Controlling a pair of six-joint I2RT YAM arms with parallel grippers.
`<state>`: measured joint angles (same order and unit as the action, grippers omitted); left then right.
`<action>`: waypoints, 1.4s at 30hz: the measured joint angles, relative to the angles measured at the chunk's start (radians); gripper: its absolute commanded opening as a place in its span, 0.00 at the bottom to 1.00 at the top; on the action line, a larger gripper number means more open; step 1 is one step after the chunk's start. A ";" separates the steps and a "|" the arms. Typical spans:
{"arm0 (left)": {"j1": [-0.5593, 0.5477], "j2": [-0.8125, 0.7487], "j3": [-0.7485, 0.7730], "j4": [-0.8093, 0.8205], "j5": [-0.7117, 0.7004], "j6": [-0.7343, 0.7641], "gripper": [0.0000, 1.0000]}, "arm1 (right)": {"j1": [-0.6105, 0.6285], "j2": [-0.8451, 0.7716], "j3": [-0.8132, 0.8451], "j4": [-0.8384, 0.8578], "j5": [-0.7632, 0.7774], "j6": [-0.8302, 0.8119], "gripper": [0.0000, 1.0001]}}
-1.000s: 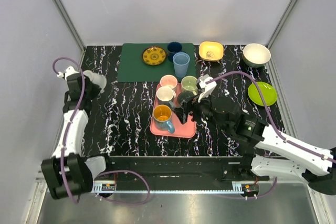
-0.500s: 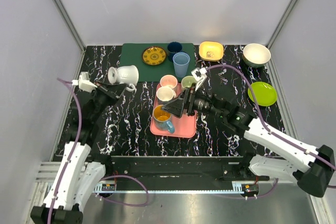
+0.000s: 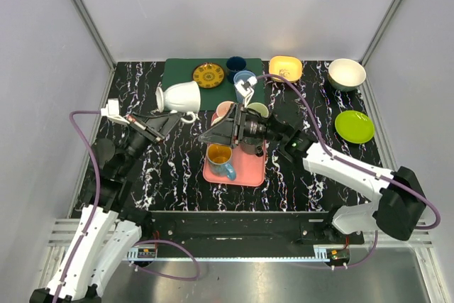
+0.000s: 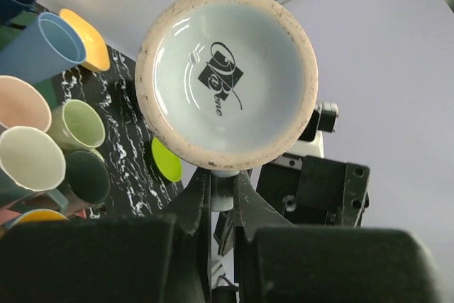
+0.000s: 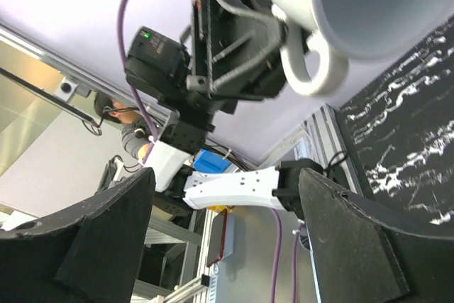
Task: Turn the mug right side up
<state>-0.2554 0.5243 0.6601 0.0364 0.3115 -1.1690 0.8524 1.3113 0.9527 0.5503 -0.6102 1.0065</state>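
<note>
A white mug (image 3: 179, 96) hangs in the air on its side over the table's left middle. My left gripper (image 3: 173, 118) is shut on its handle. In the left wrist view the mug's underside (image 4: 227, 79) with a dark logo faces the camera, and the left gripper (image 4: 223, 191) pinches the handle just below it. My right gripper (image 3: 211, 131) is open and empty, raised above the pink tray, pointing left toward the mug. In the right wrist view the mug (image 5: 355, 1) and its handle (image 5: 312, 62) are at the top right, well beyond the wide-open right gripper (image 5: 227, 235).
A pink tray (image 3: 248, 168) holds several mugs, among them an orange-and-blue one (image 3: 220, 157). Behind are a blue cup (image 3: 245, 77), a green mat (image 3: 177, 79) with a yellow plate (image 3: 208, 74), a yellow bowl (image 3: 285, 68), a white bowl (image 3: 346, 73) and a green plate (image 3: 354, 126).
My left arm swung in from the far left with the mug, carrying it right toward the tray. My right gripper rose off the tray and moved left toward the mug.
</note>
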 measured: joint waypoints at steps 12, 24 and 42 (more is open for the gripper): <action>-0.053 -0.008 -0.027 0.040 0.000 -0.019 0.00 | -0.001 0.196 0.117 0.123 0.001 0.079 0.75; -0.072 -0.023 -0.029 0.047 0.004 -0.018 0.00 | -0.021 0.274 0.140 0.198 0.021 0.122 0.33; -0.076 -0.033 -0.042 0.042 -0.023 0.008 0.60 | -0.033 0.316 0.141 0.330 -0.027 0.186 0.00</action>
<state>-0.3309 0.4911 0.6182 0.0780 0.2886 -1.1614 0.8196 1.6276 1.0939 0.8799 -0.6369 1.1923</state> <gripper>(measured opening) 0.457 0.247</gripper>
